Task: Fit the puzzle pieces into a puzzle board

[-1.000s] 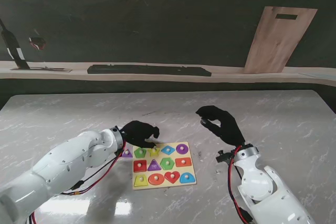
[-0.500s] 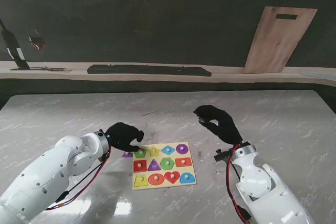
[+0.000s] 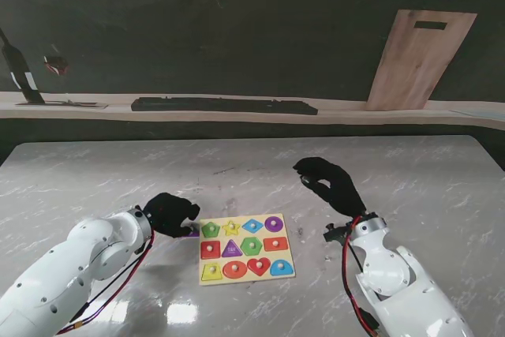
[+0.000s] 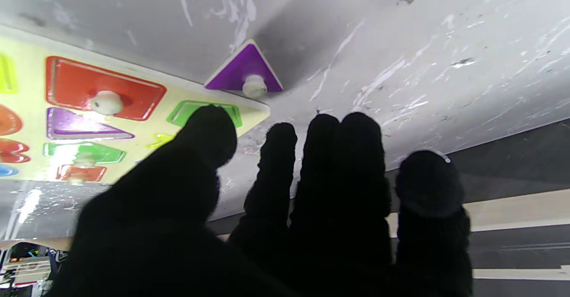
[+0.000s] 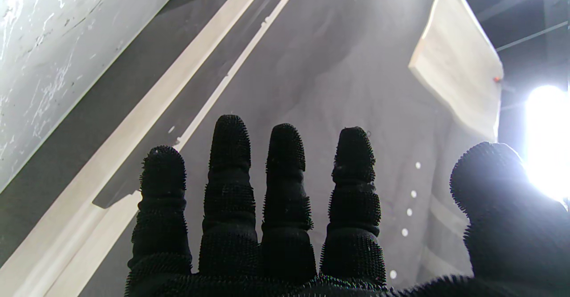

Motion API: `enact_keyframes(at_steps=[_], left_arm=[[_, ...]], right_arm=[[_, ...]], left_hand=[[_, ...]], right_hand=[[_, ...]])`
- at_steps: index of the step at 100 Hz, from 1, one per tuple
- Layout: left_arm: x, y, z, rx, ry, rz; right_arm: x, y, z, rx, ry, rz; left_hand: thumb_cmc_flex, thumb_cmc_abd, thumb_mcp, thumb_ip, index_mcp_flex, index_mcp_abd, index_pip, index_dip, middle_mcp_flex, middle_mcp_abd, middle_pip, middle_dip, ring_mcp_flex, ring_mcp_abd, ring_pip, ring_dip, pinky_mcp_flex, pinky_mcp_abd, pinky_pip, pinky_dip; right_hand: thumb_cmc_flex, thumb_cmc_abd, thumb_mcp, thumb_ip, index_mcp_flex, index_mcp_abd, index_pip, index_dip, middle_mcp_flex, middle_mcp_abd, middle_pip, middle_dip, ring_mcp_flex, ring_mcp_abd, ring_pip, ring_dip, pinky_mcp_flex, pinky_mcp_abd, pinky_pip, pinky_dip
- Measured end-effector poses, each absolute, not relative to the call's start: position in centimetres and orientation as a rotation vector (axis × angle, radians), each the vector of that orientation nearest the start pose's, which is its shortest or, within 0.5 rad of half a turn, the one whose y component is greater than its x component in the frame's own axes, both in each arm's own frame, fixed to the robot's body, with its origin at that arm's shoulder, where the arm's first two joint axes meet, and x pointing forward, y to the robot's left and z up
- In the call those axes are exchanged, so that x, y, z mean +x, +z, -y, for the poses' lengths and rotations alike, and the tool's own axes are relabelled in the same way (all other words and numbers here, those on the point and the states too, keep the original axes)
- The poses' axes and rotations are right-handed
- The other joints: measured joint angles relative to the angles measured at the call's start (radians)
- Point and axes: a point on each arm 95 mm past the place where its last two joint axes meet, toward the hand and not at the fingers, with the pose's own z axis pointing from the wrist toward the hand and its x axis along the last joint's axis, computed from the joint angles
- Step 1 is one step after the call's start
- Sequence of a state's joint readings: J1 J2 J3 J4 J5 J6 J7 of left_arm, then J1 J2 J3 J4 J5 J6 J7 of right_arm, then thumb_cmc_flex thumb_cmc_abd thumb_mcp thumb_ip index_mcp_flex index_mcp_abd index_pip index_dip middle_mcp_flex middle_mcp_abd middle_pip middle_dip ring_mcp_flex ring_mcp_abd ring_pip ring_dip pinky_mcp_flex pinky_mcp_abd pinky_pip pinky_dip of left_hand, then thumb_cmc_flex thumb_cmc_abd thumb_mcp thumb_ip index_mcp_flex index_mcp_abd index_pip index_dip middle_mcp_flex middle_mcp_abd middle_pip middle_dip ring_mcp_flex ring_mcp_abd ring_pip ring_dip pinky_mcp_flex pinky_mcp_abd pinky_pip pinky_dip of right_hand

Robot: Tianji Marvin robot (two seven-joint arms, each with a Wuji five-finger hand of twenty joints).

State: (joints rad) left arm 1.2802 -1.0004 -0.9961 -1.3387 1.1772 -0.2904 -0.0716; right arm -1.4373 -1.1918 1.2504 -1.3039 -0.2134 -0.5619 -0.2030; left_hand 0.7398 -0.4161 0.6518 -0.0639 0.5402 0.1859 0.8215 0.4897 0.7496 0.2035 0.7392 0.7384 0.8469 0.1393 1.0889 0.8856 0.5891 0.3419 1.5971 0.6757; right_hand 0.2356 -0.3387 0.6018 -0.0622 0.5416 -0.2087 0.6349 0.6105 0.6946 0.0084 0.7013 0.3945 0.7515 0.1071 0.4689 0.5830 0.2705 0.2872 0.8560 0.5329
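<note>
A: Fig. legend, near to far. Nearest me, the puzzle board (image 3: 246,249) lies flat on the marble table (image 3: 410,171), its rows partly filled w/ colored pegged shapes. Just off its far-left corner lies one loose piece, a purple triangle (image 4: 244,72) w/ a white peg, touching or almost touching the board edge, partly hidden in the stand view by the left hand (image 3: 168,214).

B: Risk from here?

A: Judgement only: the triangle sits right against the board corner, so a grasp from the side could nudge the board or shove the piece under the palm. The peg is small; gloved fingers (image 4: 279,141) may slip off it, or pinch the piece tilted so it won't seat. The purple triangle shape mid-board looks like its empty recess.

B: Left hand pose?

A: Palm down, low over the table beside the board's left edge. Wrist view: four fingers near-straight and close together, thumb (image 4: 207,134) spread apart over the board corner. Holds nothing; fingertips short of the peg, not touching it.

B: And farther out?

A: Right hand (image 3: 331,185) is raised to the right of the board, well apart from it, fingers spread, empty; its wrist cam sees mostly the back wall and a leaning wooden board (image 3: 420,59). Likely idle for this step.
</note>
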Motion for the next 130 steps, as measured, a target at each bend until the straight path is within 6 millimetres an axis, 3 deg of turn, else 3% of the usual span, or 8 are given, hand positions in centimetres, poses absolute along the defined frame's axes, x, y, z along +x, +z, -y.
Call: enact_keyframes(at_steps=[29,44,98,101,130], left_arm=[[44.8,-36.1,-0.5,-0.841,-1.264,-2.003],[45.1,-36.5,-0.7,-0.856,-1.259,-1.991],[45.4,-37.2,-0.7,-0.878,-1.260,-1.997],[45.4,-37.2,-0.7,-0.879,-1.259,-1.998],[45.5,-37.2,-0.4,-0.884,-1.255,-2.009]], right_arm=[[43.3,-32.1,2.2,-1.731,-2.723,0.847],[43.3,-32.0,2.1,-1.730,-2.723,0.847],[43.4,-32.0,2.1,-1.731,-2.722,0.850],[43.4,-32.0,2.1,-1.731,-2.722,0.850],[43.4,-32.0,2.1,-1.731,-2.724,0.849]], left_hand=[[0.000,-0.055,0.041,0.000,0.000,0.013,0.038,-0.016,0.038,0.001,0.012,-0.031,0.026,-0.009,0.000,-0.006,0.050,0.000,0.017,0.000],[0.024,-0.075,0.041,0.000,0.001,0.013,0.079,-0.029,0.069,0.001,0.039,0.029,0.043,-0.013,0.003,-0.013,0.066,0.000,0.034,0.000],[0.053,-0.084,0.035,0.000,0.001,-0.001,0.112,-0.039,0.069,-0.001,0.047,0.049,0.043,-0.013,0.004,-0.023,0.062,0.000,0.034,0.000],[0.054,-0.084,0.031,-0.021,0.001,-0.004,0.119,-0.042,0.069,-0.001,0.047,0.050,0.043,-0.013,0.004,-0.023,0.061,0.000,0.034,0.000],[0.111,-0.071,-0.008,-0.021,0.020,-0.033,0.183,-0.051,0.088,-0.001,0.036,0.050,0.043,-0.013,0.004,-0.023,0.060,0.000,0.034,0.000]], right_hand=[[0.000,0.000,0.000,0.000,0.000,0.000,0.000,0.000,0.000,0.000,0.000,0.000,0.000,0.000,0.000,0.000,0.000,0.000,0.000,0.000],[0.000,0.000,0.000,0.000,0.000,0.000,0.000,0.000,0.000,0.000,0.000,0.000,0.000,0.000,0.000,0.000,0.000,0.000,0.000,0.000],[0.000,0.000,0.000,0.000,0.000,0.000,0.000,0.000,0.000,0.000,0.000,0.000,0.000,0.000,0.001,0.000,0.000,0.000,0.001,0.000],[0.000,0.000,0.000,0.000,0.000,0.000,0.000,0.000,0.000,0.000,0.000,0.000,0.000,0.000,0.001,0.000,0.000,0.000,0.001,0.000],[0.000,0.000,0.000,0.000,0.000,0.001,0.000,0.000,0.000,0.000,0.001,0.000,0.000,0.000,0.007,0.000,0.000,0.000,0.001,0.000]])
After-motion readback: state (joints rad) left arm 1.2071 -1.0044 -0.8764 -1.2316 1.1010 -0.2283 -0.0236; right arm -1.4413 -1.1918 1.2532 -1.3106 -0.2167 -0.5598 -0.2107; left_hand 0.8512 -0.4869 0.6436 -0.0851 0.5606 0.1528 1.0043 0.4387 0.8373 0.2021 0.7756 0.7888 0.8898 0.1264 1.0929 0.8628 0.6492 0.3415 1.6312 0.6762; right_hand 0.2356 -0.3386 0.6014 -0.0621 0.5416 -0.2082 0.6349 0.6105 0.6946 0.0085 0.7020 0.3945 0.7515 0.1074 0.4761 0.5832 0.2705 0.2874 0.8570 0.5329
